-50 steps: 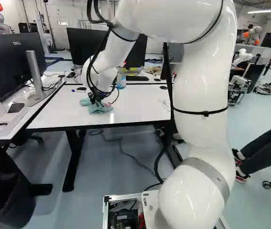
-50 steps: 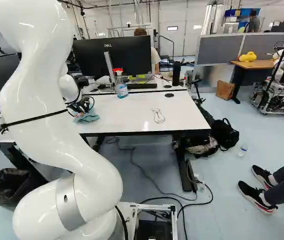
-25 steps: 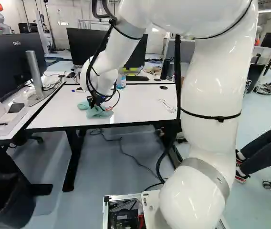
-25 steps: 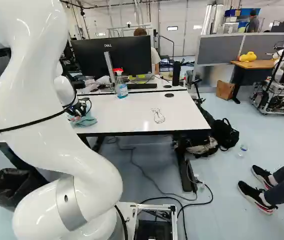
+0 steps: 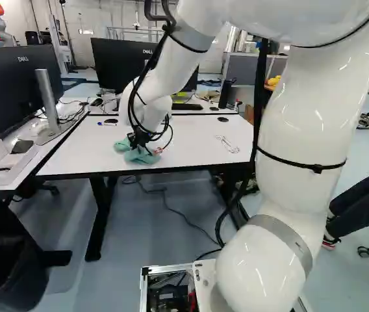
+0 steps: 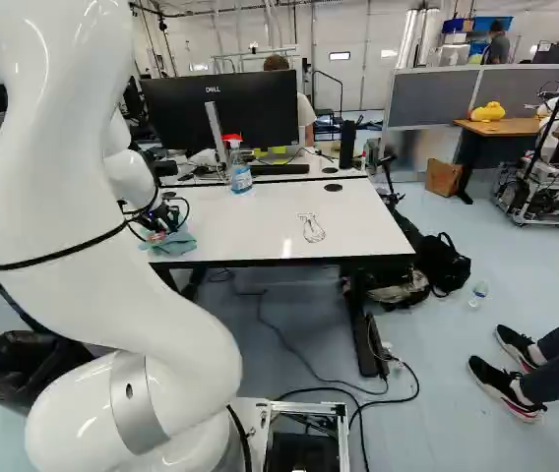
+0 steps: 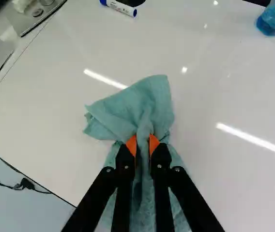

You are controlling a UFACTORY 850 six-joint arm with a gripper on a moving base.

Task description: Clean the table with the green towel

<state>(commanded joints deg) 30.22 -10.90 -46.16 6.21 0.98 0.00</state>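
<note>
Plainly, the jaws pinch the green towel between them (cloth spreading ahead)

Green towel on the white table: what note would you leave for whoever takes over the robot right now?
Gripper: shut on the green towel.
Towel: on the white table, near the edge facing the robot's base.
Done: towel gripped and on the tabletop; how much is wiped, I can't tell.
Left: the black line drawing, clear of the towel, probably needs wiping.
</note>
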